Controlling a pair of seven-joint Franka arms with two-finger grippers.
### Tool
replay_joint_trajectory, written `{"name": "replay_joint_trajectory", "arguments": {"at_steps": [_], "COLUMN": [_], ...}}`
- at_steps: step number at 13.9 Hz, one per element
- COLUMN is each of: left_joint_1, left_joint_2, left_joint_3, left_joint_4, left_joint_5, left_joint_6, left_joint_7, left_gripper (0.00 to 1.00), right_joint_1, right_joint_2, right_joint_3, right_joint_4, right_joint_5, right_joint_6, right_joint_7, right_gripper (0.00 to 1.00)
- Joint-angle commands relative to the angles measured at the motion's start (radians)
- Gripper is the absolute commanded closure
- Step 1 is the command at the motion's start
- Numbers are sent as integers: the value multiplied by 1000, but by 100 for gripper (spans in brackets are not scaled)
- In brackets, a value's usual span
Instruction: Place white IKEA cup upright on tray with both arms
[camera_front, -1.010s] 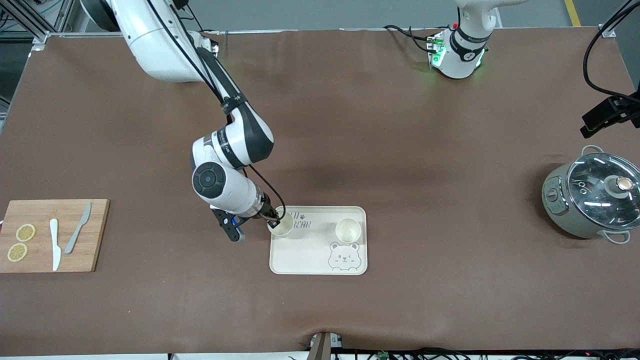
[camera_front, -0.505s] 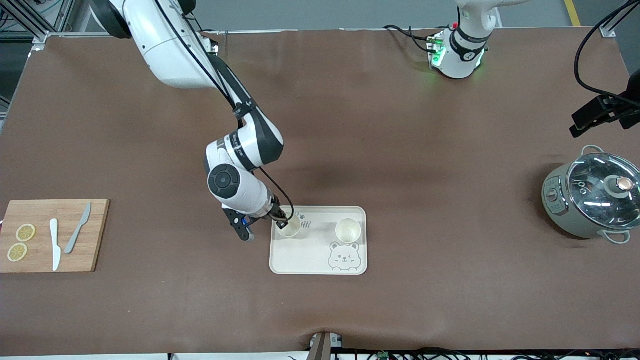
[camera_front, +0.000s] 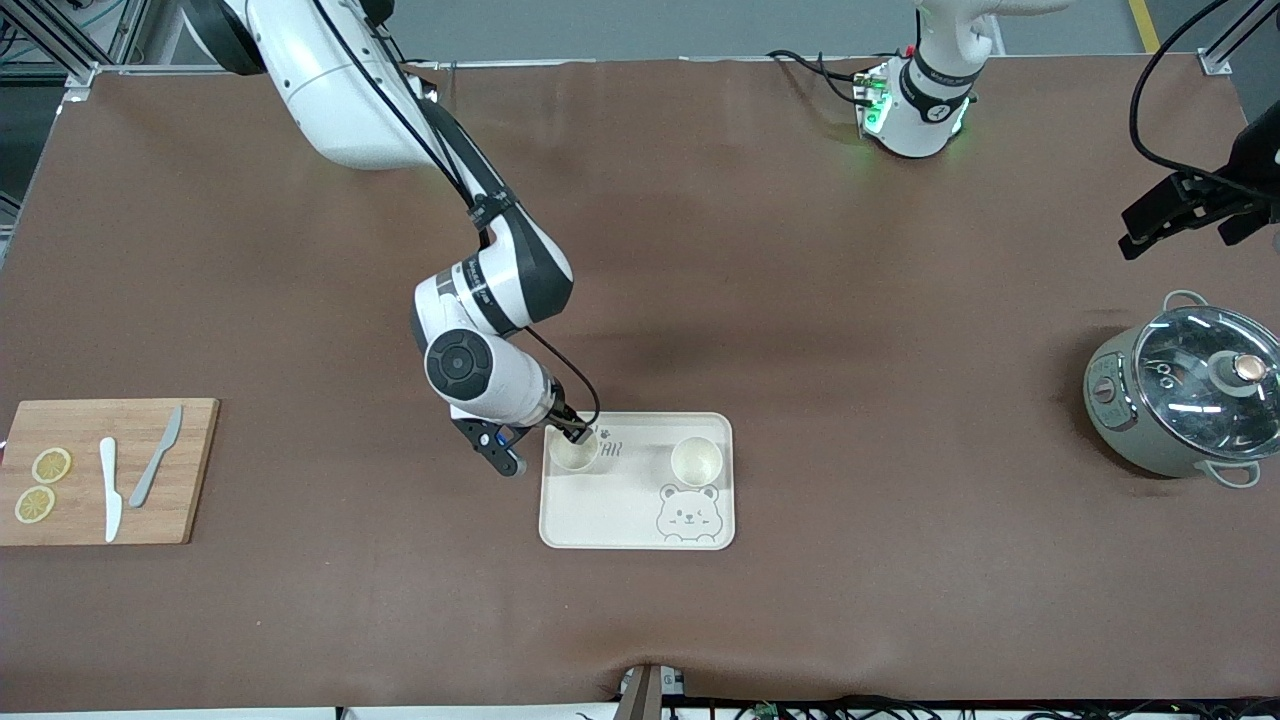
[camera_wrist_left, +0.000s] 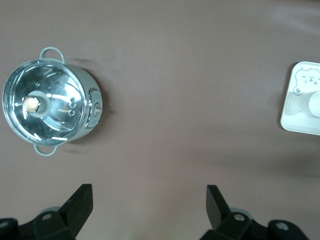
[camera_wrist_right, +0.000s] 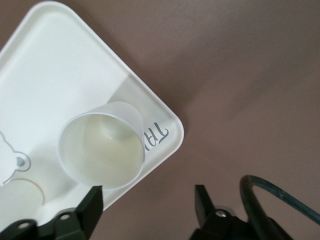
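Both cups (camera_front: 574, 451) (camera_front: 696, 460) stand upright on the tray (camera_front: 611, 523); your right gripper (camera_wrist_right: 147, 197), beside one, is open and empty, and the left gripper (camera_wrist_left: 149, 197) waits open near the pot (camera_wrist_left: 49, 110).

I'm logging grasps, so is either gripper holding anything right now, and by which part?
Nothing is held. The right gripper is open just above a cup standing on the tray, not touching it. The left gripper hangs open over bare table.

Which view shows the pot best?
The left wrist view: the pot sits whole, seen straight down through its glass lid, with both handles in sight. The front view has the pot cut at that view's edge. The right wrist view lacks it.
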Motion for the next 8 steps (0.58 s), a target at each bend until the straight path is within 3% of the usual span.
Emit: {"name": "replay_joint_trajectory", "arguments": {"at_steps": [1, 4, 6, 8], "left_joint_1": [-20, -20, -21, -24], "left_joint_2": [-65, -62, -55, -52], "left_joint_3": [33, 27, 26, 20], "left_joint_4": [-64, -64, -64, -64], "left_joint_5": [-28, -31, -38, -43], "left_joint_6": [7, -1, -3, -3], "left_joint_7": [19, 19, 20, 28], "left_gripper": [0, 0, 0, 0], "right_joint_1": [-25, -56, -126, -247], "right_joint_2": [-39, -145, -223, -295], "right_joint_3": [-18, -98, -107, -98], "right_joint_4": [64, 64, 66, 66], "right_joint_5": [-11, -31, -35, -21], "right_joint_6": [-88, -206, -383, -455], "right_joint_7": [-22, -102, -230, -358], "right_gripper": [0, 0, 0, 0]}}
